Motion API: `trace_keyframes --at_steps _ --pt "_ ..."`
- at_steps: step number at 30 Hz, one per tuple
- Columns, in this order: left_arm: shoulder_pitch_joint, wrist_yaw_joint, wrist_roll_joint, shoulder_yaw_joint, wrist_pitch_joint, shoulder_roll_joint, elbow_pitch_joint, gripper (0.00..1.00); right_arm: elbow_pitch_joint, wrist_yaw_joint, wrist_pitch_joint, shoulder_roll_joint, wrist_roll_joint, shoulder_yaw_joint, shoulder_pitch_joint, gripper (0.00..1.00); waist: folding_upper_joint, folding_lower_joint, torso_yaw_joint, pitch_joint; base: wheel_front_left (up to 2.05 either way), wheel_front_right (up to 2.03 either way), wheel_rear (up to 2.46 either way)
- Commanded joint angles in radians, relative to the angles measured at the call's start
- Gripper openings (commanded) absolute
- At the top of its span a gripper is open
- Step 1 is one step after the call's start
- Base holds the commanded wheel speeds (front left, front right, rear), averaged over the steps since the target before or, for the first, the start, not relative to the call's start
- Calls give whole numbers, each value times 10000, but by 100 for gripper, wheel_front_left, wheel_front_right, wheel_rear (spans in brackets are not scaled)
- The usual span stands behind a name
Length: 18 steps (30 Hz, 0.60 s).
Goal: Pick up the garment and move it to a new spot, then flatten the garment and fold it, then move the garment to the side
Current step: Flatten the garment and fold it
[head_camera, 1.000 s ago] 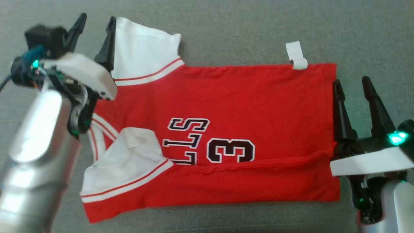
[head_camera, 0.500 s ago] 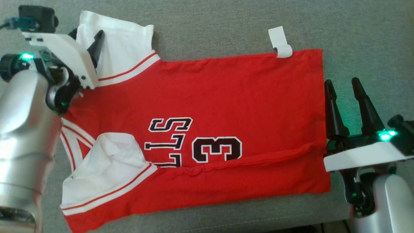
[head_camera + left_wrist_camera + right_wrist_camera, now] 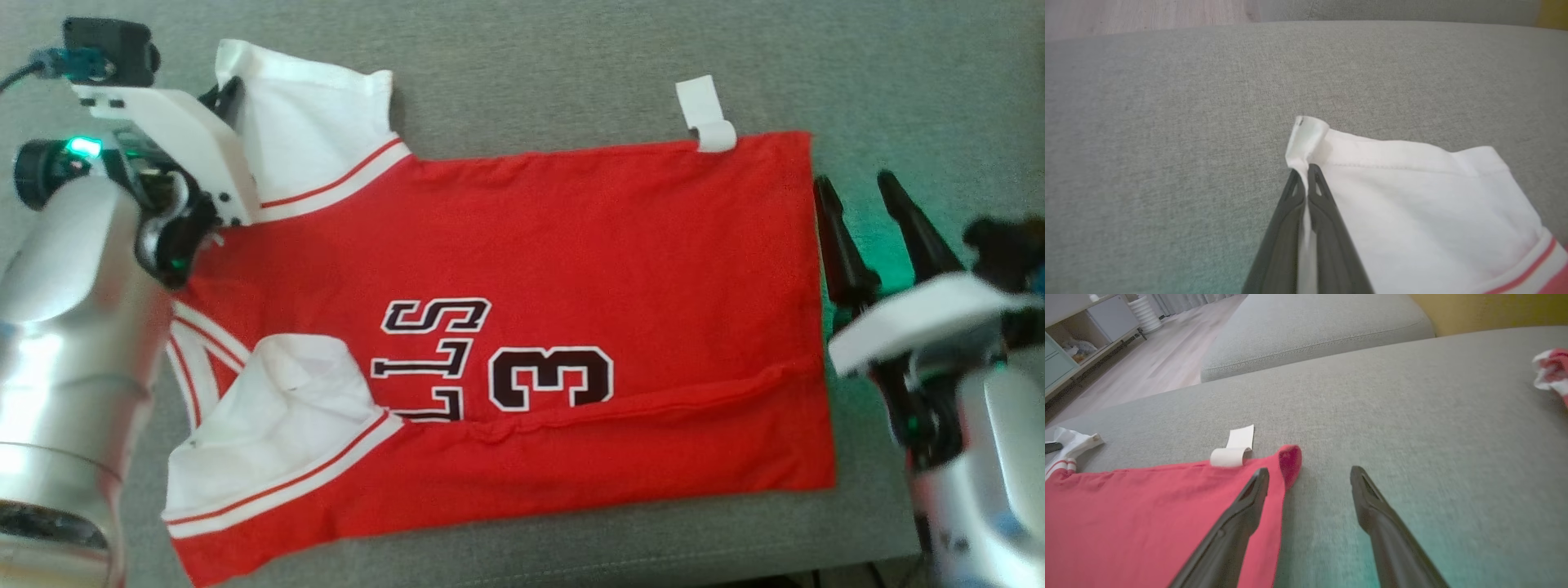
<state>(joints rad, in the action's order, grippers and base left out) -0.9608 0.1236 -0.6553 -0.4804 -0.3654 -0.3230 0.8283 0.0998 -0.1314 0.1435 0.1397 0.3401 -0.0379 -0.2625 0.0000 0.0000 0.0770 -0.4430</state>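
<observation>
On the grey sofa cushion (image 3: 531, 49), I am logging the left gripper (image 3: 1306, 169), jaws wide a moment ago, now pinching the white sleeve (image 3: 1412, 196) of the flat red jersey (image 3: 612, 245), the right gripper (image 3: 853, 181) waiting with jaws wide beside the hem (image 3: 816, 310), the fold beginning, I judge.

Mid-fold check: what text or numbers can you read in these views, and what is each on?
"3": black numeral, white-outlined, on the red short-sleeved jersey, sideways in the head view.
"LLS": black letters beside it on the same jersey; the first L is partly under a fold.
White paper tag at the hem: nothing readable.
</observation>
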Motion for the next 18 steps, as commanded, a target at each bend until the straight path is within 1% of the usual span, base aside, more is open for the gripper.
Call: trace_keyframes --at_steps 1,5,8,9,10,11,15,18 --pt "-467 24 74 254 207 -296 -166 0 -58 7 112 210 130 -357 -486 100 0 0 -120 41 0 0 0" --pt "-640 46 59 83 697 -52 -33 0 1151 7 634 595 478 -827 -1400 100 0 0 -407 115 0 0 0" --pt "-679 58 -138 41 964 160 63 0 2174 7 1616 901 567 -1059 -1824 100 0 0 -614 181 0 0 0" --pt "-684 60 -200 23 1070 212 76 0 2356 7 1768 905 742 -1055 -1936 75 0 0 -680 200 0 0 0" --pt "-675 63 -265 10 1169 241 91 0 2483 7 1854 960 822 -1056 -2032 8 0 0 -730 218 0 0 0" --pt "-663 64 -307 -11 1287 249 90 0 2588 7 1941 1039 849 -1045 -2093 0 0 0 -781 236 0 0 0" --pt "-519 68 -498 -15 1976 169 -116 0 2522 7 1864 1251 1007 -918 -2214 0 0 0 -945 335 0 0 0" --pt "-248 68 -653 118 2596 35 -421 0 2202 7 1622 1359 1058 -840 -2178 0 0 0 -1022 466 0 0 0"
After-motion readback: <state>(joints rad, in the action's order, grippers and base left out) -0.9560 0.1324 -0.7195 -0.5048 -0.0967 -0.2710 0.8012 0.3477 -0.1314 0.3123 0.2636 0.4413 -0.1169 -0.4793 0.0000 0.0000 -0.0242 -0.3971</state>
